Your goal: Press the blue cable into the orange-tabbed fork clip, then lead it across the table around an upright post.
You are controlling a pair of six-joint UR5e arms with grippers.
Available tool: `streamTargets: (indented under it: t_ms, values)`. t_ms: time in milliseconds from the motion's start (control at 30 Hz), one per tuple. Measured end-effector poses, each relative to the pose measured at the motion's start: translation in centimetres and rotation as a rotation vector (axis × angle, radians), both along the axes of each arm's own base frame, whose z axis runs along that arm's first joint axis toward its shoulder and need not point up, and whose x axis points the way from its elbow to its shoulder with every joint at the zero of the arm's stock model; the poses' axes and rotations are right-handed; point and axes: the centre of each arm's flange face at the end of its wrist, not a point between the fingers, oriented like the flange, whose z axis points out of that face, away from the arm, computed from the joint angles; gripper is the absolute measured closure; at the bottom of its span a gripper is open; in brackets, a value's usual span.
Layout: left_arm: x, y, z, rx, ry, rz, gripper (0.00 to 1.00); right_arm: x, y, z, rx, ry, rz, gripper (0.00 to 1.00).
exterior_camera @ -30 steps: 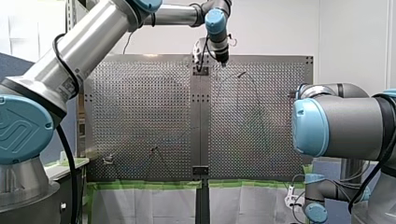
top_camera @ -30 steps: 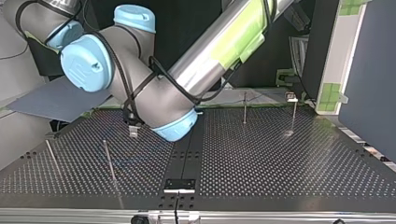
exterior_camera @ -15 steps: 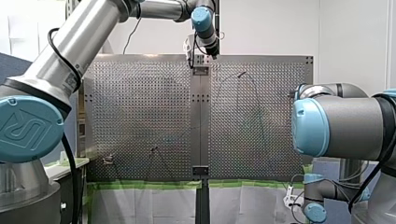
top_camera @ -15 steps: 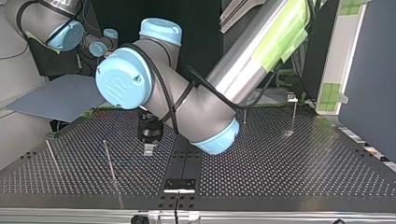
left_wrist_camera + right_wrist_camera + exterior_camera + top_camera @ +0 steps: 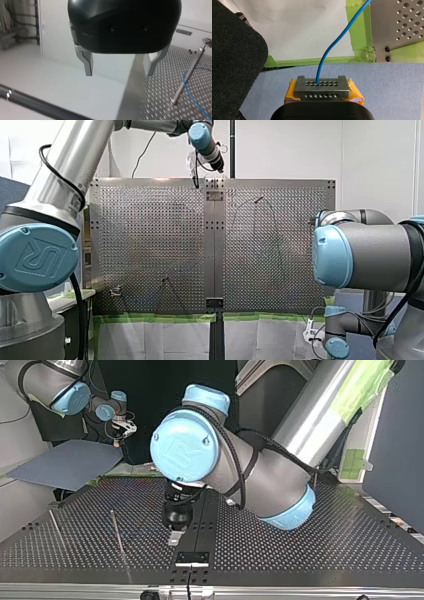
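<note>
As my left gripper [image 5: 119, 73] hovered above the table [image 5: 325, 545], its metal fingers [image 5: 88, 65] stood apart. My right gripper [image 5: 323, 92] was clamped on the blue cable [image 5: 331, 48], which also lay beside an upright post [image 5: 188, 72].

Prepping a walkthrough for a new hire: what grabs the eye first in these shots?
My left arm fills the top view's middle, its blue-capped joint foremost and the left gripper low over the perforated table. In the right wrist view, the blue cable rises from the right gripper, between its yellow pads.
</note>
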Motion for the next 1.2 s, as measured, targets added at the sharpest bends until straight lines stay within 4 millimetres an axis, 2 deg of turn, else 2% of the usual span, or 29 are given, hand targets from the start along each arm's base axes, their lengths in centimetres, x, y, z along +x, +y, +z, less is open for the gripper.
streamTargets:
  t_ms: [700, 833, 1200]
  values:
    - [-5.1, 2.7, 3.8, -0.072, -0.164, -0.056, 0.01, 0.4, 0.1, 0.0, -0.001, 0.007, 0.009, 1.0]
    - [-5.3, 2.8, 3.3, -0.081, -0.175, -0.055, 0.01, 0.6, 0.1, 0.0, -0.001, 0.007, 0.012, 1.0]
    - [-4.8, 2.6, 0.4, -0.085, -0.177, -0.049, 0.01, 0.8, 0.2, 0.0, -0.001, 0.007, 0.015, 1.0]
